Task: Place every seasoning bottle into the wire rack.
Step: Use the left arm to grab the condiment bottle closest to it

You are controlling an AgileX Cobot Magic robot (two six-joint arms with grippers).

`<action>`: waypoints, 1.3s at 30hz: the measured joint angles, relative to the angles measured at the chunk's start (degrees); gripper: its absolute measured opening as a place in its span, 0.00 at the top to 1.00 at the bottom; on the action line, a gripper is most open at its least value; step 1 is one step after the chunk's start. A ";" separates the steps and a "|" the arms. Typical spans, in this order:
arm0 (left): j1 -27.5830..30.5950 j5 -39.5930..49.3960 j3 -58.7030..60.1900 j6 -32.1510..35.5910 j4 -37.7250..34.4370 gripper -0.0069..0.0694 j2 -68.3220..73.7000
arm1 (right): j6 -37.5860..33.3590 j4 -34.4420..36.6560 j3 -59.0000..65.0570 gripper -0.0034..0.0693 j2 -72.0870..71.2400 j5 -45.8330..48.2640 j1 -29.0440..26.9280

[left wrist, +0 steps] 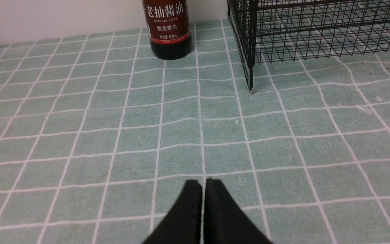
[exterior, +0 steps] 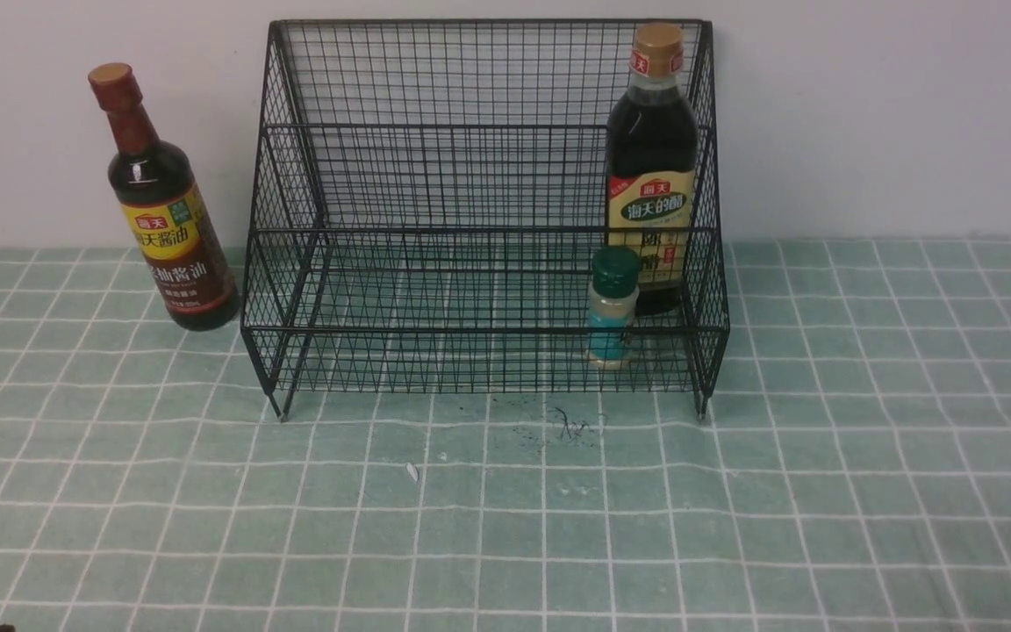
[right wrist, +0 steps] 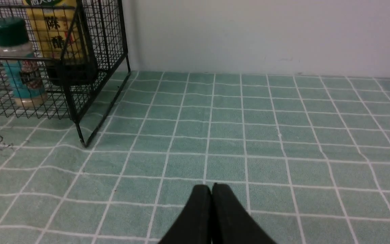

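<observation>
The black wire rack (exterior: 435, 175) stands at the back against the wall. The broader dark bottle with tan cap (exterior: 651, 167) stands upright on its bottom floor at the right. The tiny green-capped shaker (exterior: 613, 307) stands on the same floor in front of it. The tall dark bottle with red-brown cap (exterior: 168, 206) stands on the cloth left of the rack, outside it. My left gripper (left wrist: 203, 184) is shut and empty, well short of that bottle (left wrist: 168, 28). My right gripper (right wrist: 211, 189) is shut and empty, right of the rack (right wrist: 96, 51).
A green checked cloth (exterior: 505, 509) covers the table. Dark scribble marks (exterior: 567, 426) and a small white speck (exterior: 412, 471) lie in front of the rack. A pale wall (exterior: 892, 114) rises right behind the rack.
</observation>
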 joint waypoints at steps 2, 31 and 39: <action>0.00 0.00 0.00 0.00 0.00 0.92 0.00 | 0.00 0.07 0.00 0.97 0.00 0.04 0.00; 0.00 0.00 0.00 0.00 0.00 0.92 0.00 | -12.93 12.93 -0.05 0.97 -0.62 0.04 -2.53; 0.00 0.00 0.00 0.00 0.00 0.92 0.00 | -12.97 12.93 -0.05 0.97 -0.62 0.04 -2.53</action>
